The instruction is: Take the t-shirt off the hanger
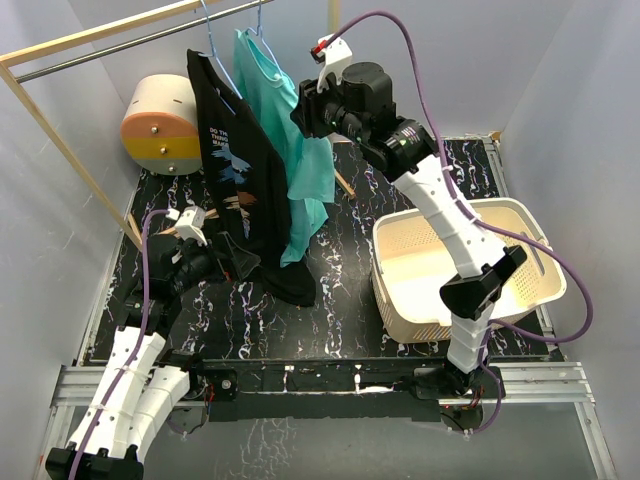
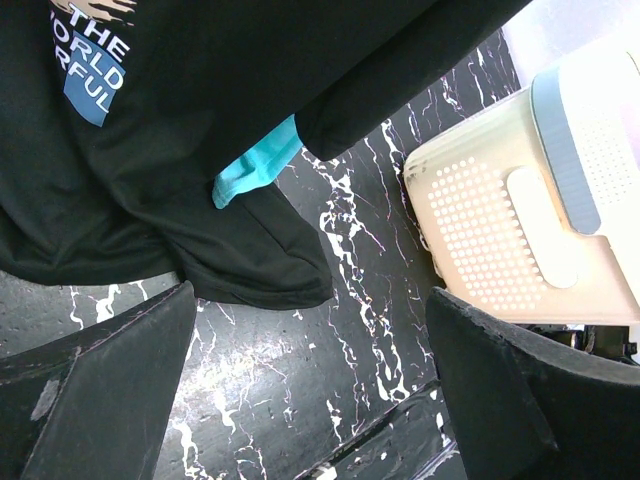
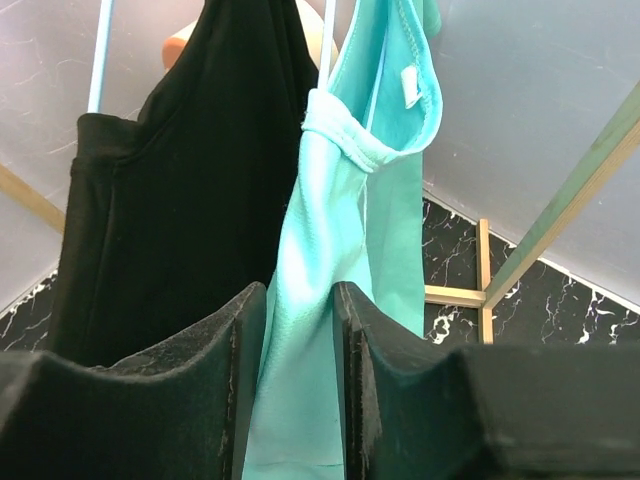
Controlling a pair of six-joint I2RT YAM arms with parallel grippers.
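**Right hand pinches the teal shoulder; the cloth must come off sideways**

A black marbled counter [image 1: 350, 300] sits between pale walls, and a metal rail [image 1: 120, 45] crosses the upper left of the top view. Under the rail, far left, lies a cream-and-orange drum [image 1: 160, 125].

At lower left, the left hand [image 2: 312, 300] is spread wide and grasps nothing. It hovers low, near the hem of a black t-shirt [image 1: 245, 170] that hangs from the rail.

Just right of that shirt hangs the teal t-shirt [image 3: 330, 200], on its own pale hanger [image 3: 325, 45] and touching the black one. The right hand [image 3: 298, 290] is high at its shoulder. In the right wrist view its fingers press a fold of teal cloth from both sides, below the neck seam, and the cloth fills the gap between them. I judge this a grasp on the teal t-shirt alone; the black cloth lies beside the left finger, not between the two.

At the right of the frame a cream basket [image 1: 430, 318] stands on the counter, well apart from the shirts.

The step in hand looks like freeing the shoulder. To do it well, the pinch should probably stay firm. The cloth should be drawn outward along the hanger arm and over its end, not pulled straight down. A straight pull would likely drag the hanger, or swing it into the black shirt.
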